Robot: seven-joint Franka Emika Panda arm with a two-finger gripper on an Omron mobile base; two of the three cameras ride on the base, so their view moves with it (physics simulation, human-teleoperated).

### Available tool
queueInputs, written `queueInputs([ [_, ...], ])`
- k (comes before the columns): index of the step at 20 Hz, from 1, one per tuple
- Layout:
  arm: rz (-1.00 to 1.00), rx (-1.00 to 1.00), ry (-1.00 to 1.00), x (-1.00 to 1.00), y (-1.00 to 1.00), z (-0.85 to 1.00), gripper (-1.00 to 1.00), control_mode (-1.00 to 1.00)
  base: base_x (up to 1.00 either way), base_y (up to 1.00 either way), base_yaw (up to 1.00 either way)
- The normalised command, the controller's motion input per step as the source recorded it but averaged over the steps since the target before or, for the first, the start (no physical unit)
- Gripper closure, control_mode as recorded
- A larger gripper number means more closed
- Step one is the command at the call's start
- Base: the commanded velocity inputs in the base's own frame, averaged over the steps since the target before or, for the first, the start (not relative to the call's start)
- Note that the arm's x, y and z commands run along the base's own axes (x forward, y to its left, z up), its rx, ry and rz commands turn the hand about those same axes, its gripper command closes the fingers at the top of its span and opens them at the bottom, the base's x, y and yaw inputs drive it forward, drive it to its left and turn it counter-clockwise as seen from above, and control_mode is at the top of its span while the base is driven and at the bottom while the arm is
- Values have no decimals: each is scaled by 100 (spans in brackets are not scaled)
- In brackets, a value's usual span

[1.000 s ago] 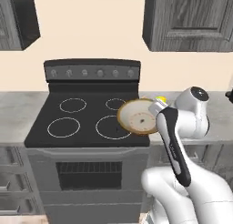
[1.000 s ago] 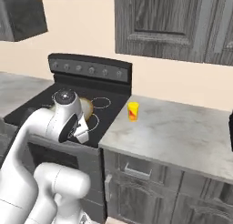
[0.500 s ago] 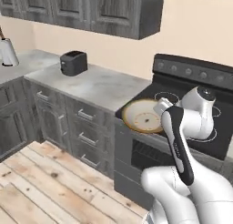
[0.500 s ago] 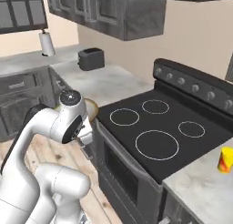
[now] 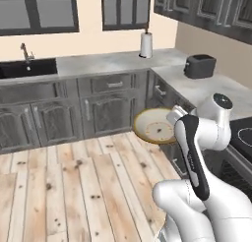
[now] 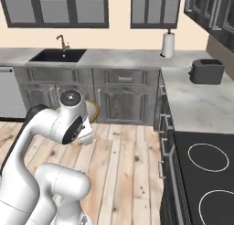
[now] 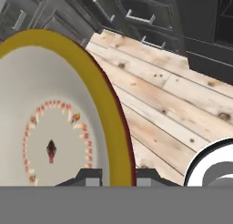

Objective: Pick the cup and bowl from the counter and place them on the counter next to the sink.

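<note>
My gripper [image 7: 119, 177] is shut on the rim of the bowl [image 7: 45, 127], a wide tan-rimmed bowl with a pale inside and a ring of small red marks. In the left base view the bowl [image 5: 155, 127] hangs in the air over the wooden floor, in front of the arm's wrist. In the right base view only an edge of the bowl [image 6: 93, 110] peeks out behind the arm. The black sink [image 5: 27, 69] with its grey faucet [image 5: 24, 52] is set in the far counter [image 5: 103, 63]. The cup is out of view.
A paper towel roll [image 5: 145, 44] stands in the counter's corner. A dark toaster [image 5: 199, 66] sits on the side counter, and the black stovetop [image 6: 205, 174] lies at the right. Dark cabinets [image 5: 106, 108] line the open wooden floor [image 5: 74, 187].
The whole picture has swung round as the base turned from the stove to the sink wall. The bowl has stayed in my gripper throughout.
</note>
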Motion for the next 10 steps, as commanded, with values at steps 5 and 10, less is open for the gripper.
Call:
queueInputs([
  [5, 0, 0, 0, 0, 0, 0, 100, 100, -3, 1, 29],
  [10, 0, 0, 0, 0, 0, 0, 100, 100, 69, 0, 1],
])
